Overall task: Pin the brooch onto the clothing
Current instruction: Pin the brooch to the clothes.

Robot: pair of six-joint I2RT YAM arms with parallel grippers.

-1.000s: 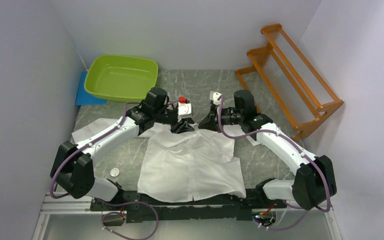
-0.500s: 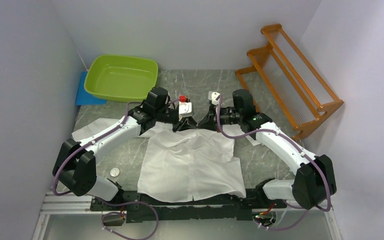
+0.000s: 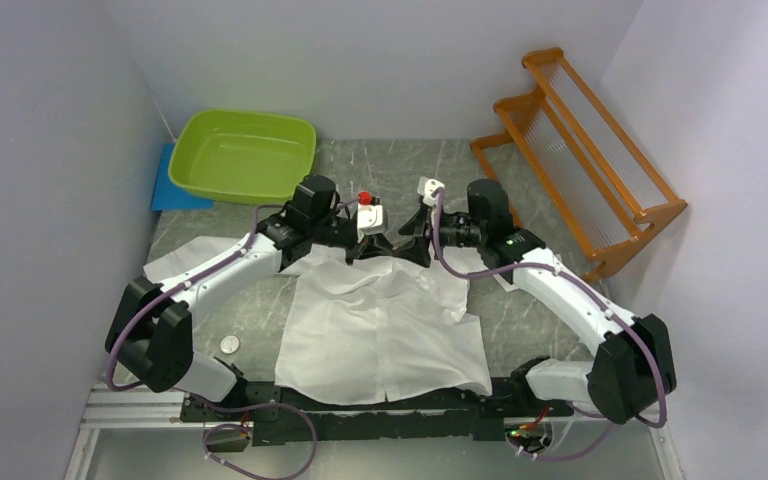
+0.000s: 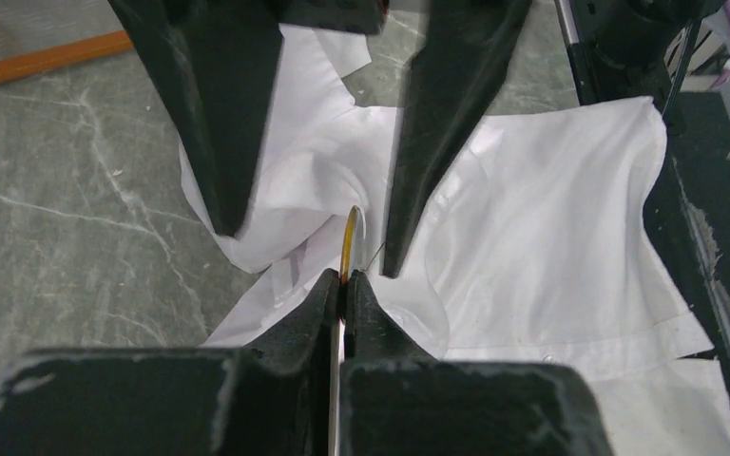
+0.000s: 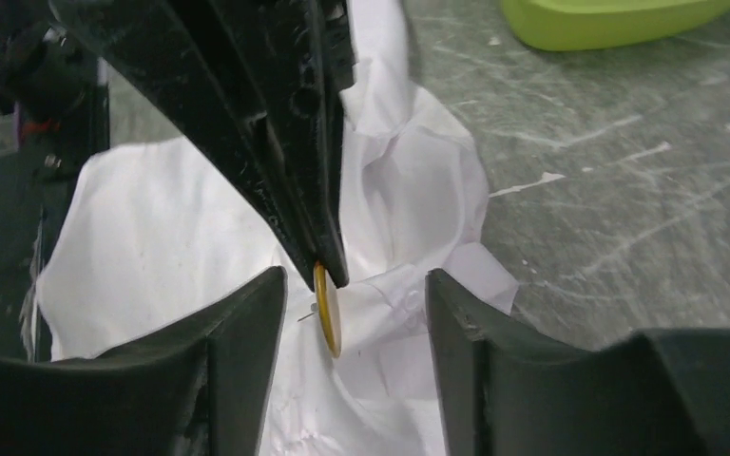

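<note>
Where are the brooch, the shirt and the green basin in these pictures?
brooch (image 5: 327, 315), right wrist view, on its gold edge.
shirt (image 3: 385, 330), top view, on the flat front panel.
basin (image 3: 243, 160), top view, on its bare inner floor.

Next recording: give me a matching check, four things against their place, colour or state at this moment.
Things:
1. left gripper
2. right gripper
3. shirt
4. basin

Descriptions:
a. green, far left, empty
b. open, fingers either side of the brooch
c. shut on the brooch
d. white, bunched at the collar

Pairs: 1-c, 2-b, 3-d, 4-a
</note>
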